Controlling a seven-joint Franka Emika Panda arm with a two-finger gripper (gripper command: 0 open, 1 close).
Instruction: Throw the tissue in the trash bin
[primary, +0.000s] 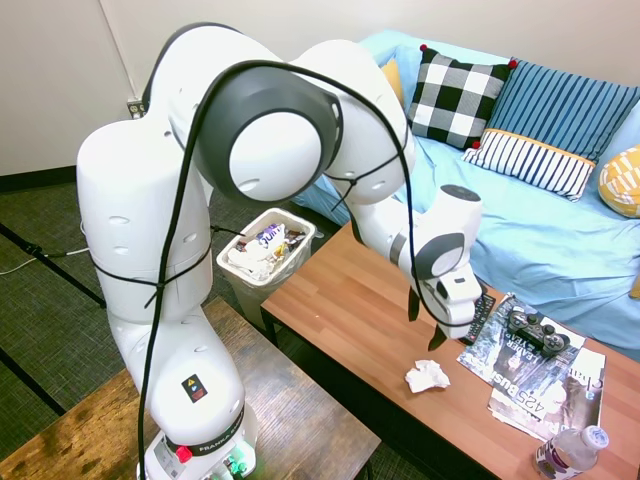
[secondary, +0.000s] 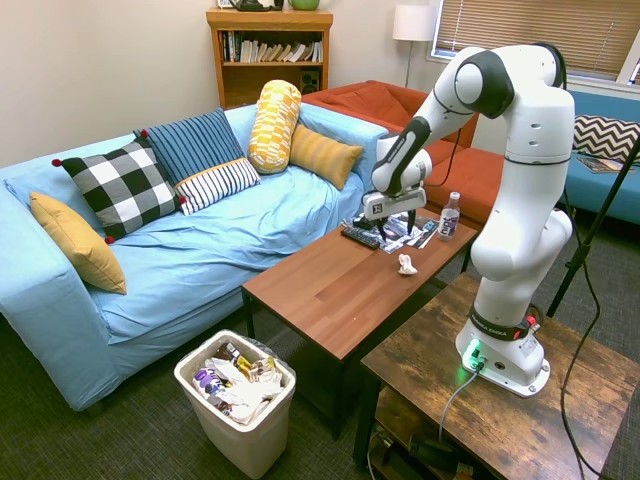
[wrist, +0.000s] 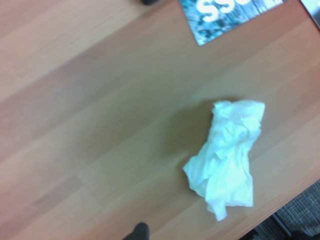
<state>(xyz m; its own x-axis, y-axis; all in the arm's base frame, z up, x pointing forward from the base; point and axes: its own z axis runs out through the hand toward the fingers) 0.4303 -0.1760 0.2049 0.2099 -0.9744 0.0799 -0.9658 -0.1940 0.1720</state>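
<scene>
First exterior view shows the tissue (primary: 427, 376) lying loose on the wooden worktop (primary: 350, 290), near its front edge and just beside the magazines (primary: 520, 375). The claw (primary: 425, 320) hangs above it, apart from it, fingers spread and holding nothing. Nothing is done yet: grasping, carrying and dropping into the trash bin (primary: 265, 255), on the floor past the worktop's far end, all remain.

Bright even room light; blurry wrist view.
</scene>
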